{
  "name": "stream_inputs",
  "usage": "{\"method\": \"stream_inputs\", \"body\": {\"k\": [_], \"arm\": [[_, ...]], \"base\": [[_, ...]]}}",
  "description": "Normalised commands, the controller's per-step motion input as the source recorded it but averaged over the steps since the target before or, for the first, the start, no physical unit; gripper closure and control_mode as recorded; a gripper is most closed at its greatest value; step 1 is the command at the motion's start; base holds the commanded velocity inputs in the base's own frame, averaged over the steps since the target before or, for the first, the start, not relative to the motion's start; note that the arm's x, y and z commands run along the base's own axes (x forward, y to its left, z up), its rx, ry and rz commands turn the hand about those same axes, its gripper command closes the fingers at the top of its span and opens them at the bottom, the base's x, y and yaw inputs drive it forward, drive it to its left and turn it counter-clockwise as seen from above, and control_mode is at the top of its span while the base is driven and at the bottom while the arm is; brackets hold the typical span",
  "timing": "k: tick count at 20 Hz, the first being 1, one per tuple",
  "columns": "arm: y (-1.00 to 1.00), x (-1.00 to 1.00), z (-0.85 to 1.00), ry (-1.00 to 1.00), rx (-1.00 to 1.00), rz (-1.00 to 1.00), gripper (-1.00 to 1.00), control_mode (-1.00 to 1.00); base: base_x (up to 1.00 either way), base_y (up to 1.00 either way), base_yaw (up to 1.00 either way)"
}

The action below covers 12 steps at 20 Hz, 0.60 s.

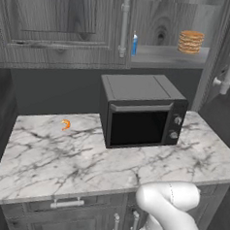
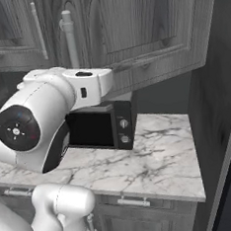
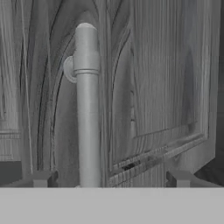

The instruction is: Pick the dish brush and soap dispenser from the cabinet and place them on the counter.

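Note:
The cabinet (image 1: 59, 30) hangs above the counter (image 1: 51, 156); its right door (image 2: 144, 25) is swung open. On the grey inner shelf stands the blue soap dispenser (image 1: 134, 44), just right of the left door's handle. The dish brush is out of view. My gripper (image 3: 110, 178) is open, close to the open door's face. Its fingertips (image 3: 41, 178) stand wide apart near the lower end of that door's silver bar handle (image 3: 87, 109), which lies between them, nearer the left tip. Nothing is held.
A stack of tan round discs (image 1: 190, 42) sits on the shelf right of the dispenser. A black microwave (image 1: 141, 111) stands mid-counter under the cabinet. A small orange curled item (image 1: 65, 124) lies on the marble to its left. Drawers (image 1: 67, 203) sit below.

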Motion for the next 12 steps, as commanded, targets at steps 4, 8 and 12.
{"method": "stream_inputs", "body": {"k": [4, 8, 12], "arm": [[0.26, -0.24, 0.0, -0.05, 0.0, -0.13, -1.0, -1.0], [0.3, -0.23, 0.0, -0.05, -0.01, -0.14, -1.0, -1.0], [0.32, -0.26, 0.0, -0.07, 0.0, -0.15, -1.0, -1.0]], "base": [[0.0, 0.0, 0.0], [0.0, 0.0, 0.0], [0.0, 0.0, 0.0]]}}
